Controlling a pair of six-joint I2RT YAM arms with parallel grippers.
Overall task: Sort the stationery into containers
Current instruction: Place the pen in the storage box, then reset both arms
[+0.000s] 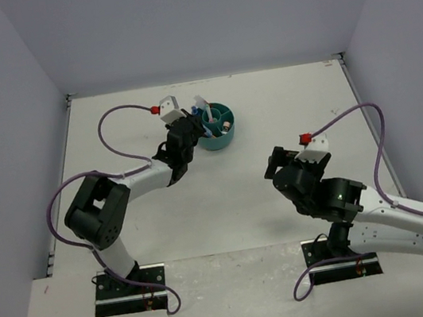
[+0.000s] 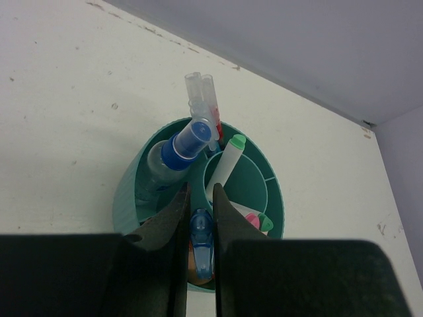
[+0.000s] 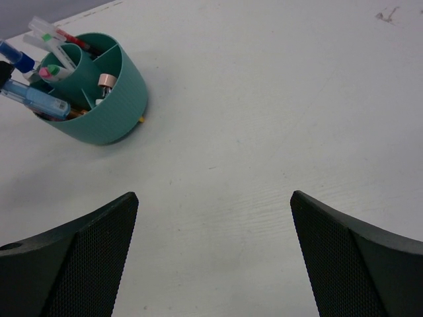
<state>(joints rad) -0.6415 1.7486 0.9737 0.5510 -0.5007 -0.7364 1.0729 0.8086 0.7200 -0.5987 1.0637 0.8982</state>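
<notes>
White scuffed table (image 1: 267,101) bears teal organiser (image 1: 221,142); lilac walls (image 1: 197,16) on three sides

Round teal plastic desk organiser (image 2: 258,173): near rim and wall hidden behind the black fingers (image 2: 168,251) and housing of the left gripper (image 2: 201,193), which also cover the lower end of the translucent blue marker (image 2: 201,232) pinched between them. Of the right gripper (image 3: 211,198), both black fingers (image 3: 79,264) cut off by the bottom edge of the right wrist view. Organiser contents in the top view: too small to tell apart; right arm (image 1: 396,206) cut off at the right edge.
</notes>
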